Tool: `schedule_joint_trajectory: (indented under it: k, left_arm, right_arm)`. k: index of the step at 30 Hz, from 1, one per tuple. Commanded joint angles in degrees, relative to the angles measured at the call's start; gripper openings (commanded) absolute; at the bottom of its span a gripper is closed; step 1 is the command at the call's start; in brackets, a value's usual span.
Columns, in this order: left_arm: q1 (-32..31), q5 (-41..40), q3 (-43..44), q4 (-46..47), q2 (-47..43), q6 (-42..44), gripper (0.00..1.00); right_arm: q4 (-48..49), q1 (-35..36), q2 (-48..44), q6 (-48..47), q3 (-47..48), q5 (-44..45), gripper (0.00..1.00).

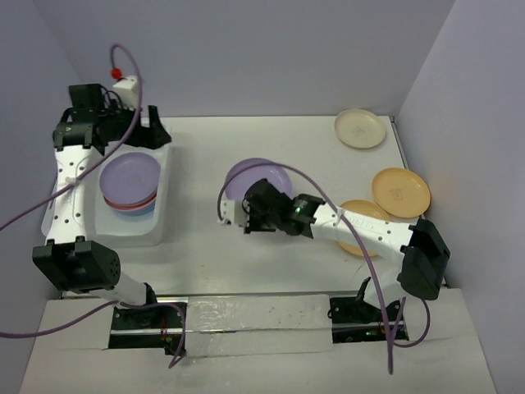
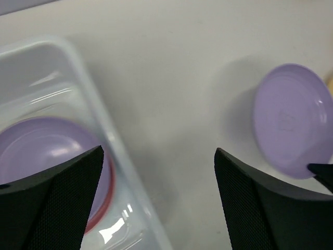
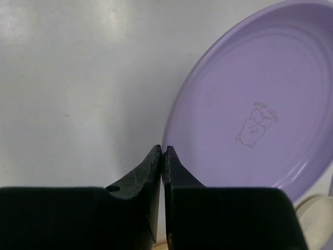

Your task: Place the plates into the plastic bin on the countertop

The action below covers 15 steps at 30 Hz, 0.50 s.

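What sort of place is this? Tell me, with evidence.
Probably a lab test cell rather than a kitchen: a bare white countertop boxed in by plain walls, toy-like plastic plates scattered about, and a plastic bin beside two bolted robot arms.

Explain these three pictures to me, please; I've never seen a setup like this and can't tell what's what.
Two robot arms stand at a white table. One picture looks down from above; the other two come from cameras on the wrists. The left gripper, open, hovers by a plastic bin holding a stack of plates with a purple one on top. The right gripper is shut at the rim of another purple plate with a little bear print. Two orange plates and a cream plate lie to the right.
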Motion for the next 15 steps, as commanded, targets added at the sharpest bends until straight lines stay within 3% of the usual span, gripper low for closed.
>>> schedule_joint_trajectory:
  k: [1,8,15]
  left_arm:
    - [-9.0,-0.2,-1.6,-2.8,-1.2,1.7,0.89]
    - [-23.4,-8.9,-9.4,-0.7,-1.1,1.1,0.78]
    - [-28.1,-9.9,-14.9,0.7,0.6,0.5,0.71]
  right_arm:
    - [1.1,8.1,-2.0,-4.4,-4.3,13.0,0.00]
    - [2.9,16.2,-0.9,-4.8,-5.6,22.2,0.00]
    - [2.0,18.6,-1.7,-3.7,-3.9,25.1,0.00]
